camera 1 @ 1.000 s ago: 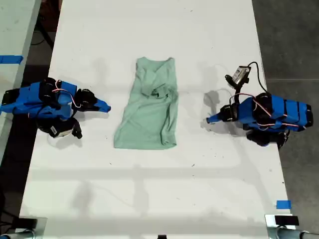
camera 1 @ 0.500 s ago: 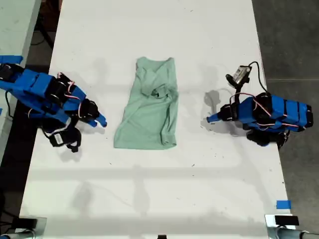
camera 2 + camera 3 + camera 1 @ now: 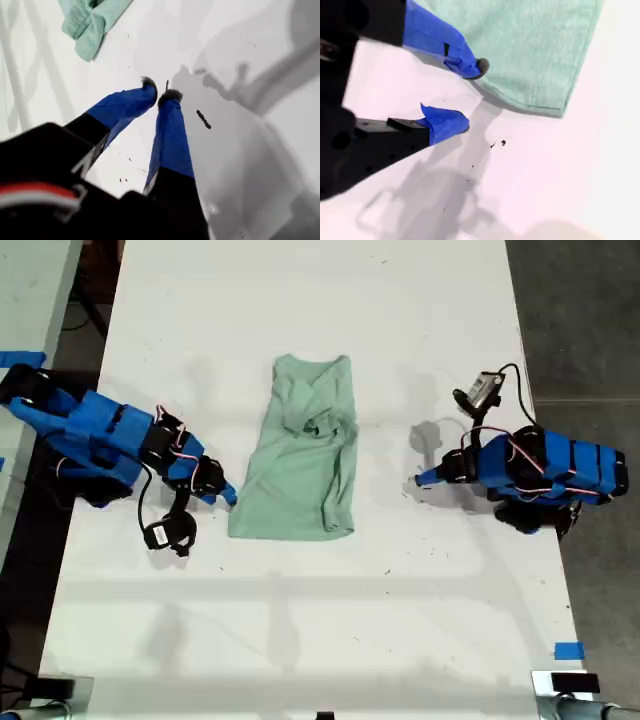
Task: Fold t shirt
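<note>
My second pincer [image 3: 470, 95], jaws apart, sits at the t shirt's [image 3: 300, 455] lower corner (one tip over the hem). My first pincer [image 3: 160, 92], nearly closed and empty, is well apart from it.

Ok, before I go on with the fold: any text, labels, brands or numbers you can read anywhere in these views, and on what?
None can be read.
The t shirt is plain mint green, no print or tag showing.
The table bears only dark specks and blue tape, which is blank.
The arms show no readable marking; a small black mark on my second end effector is not lettering.
</note>
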You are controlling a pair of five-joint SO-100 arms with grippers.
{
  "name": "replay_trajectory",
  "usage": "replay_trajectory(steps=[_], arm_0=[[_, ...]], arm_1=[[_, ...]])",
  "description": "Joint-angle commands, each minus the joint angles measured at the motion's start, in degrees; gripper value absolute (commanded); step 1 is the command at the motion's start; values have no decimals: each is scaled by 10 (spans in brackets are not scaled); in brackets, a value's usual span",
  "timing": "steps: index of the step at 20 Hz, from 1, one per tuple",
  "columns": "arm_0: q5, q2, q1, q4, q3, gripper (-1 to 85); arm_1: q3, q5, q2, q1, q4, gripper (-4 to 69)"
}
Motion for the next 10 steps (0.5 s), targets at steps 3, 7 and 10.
replay_trajectory(steps=[3, 7, 10], arm_0=[[28, -75, -24, -93, -22, 137], [39, -194, -30, -135, -49, 140], [43, -263, -25, -143, -102, 132]], arm_1=[[45, -4, 9, 1, 4, 49], [45, -4, 9, -2, 4, 50], [45, -5, 10, -1, 4, 50]])
